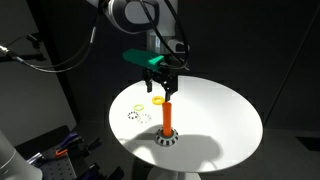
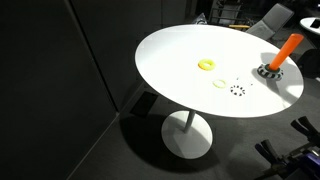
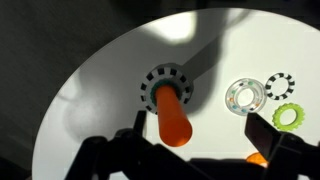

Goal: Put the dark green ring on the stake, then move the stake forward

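The stake is an orange peg [image 1: 168, 118] on a round black-and-white checkered base [image 1: 167, 139]. It stands on the white round table, near its edge in both exterior views [image 2: 286, 50]. In the wrist view the peg [image 3: 172, 115] rises from its base [image 3: 150, 80] between my fingers. My gripper [image 1: 161, 86] hangs just above the peg's top, open and empty [image 3: 200, 128]. I see no dark green ring in any view. It is hidden or out of view.
A yellow ring [image 1: 159, 100] [image 2: 206, 65] [image 3: 289, 116], a clear beaded ring [image 1: 138, 105] [image 2: 220, 84] [image 3: 244, 97] and a speckled ring [image 1: 133, 115] [image 2: 237, 90] [image 3: 281, 82] lie on the table [image 1: 220, 110] beside the stake. A small orange object [image 3: 258, 158] shows under my finger.
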`<state>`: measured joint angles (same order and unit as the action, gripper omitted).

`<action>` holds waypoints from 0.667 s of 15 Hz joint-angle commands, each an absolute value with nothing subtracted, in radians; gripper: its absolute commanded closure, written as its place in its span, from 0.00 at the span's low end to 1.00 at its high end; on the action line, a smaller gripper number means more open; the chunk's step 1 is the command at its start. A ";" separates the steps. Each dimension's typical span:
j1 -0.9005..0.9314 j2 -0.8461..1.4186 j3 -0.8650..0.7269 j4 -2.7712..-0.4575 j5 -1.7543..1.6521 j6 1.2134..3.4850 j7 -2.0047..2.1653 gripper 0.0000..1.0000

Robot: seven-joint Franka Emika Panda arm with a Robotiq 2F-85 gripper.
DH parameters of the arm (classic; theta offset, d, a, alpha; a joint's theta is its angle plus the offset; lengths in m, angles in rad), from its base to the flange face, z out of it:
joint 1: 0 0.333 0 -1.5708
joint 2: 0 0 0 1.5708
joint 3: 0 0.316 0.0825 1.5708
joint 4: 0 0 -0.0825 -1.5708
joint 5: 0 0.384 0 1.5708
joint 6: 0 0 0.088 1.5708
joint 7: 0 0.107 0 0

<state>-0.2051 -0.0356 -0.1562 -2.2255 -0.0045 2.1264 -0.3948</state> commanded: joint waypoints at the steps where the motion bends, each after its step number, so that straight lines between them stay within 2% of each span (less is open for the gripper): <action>1: -0.183 -0.111 -0.162 -2.232 0.003 2.020 -0.416 0.00; 10: -0.083 -0.259 -0.108 -2.316 0.007 1.960 -0.319 0.00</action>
<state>-0.1089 -0.1934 -0.1281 -2.2719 0.0009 1.9740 -0.3662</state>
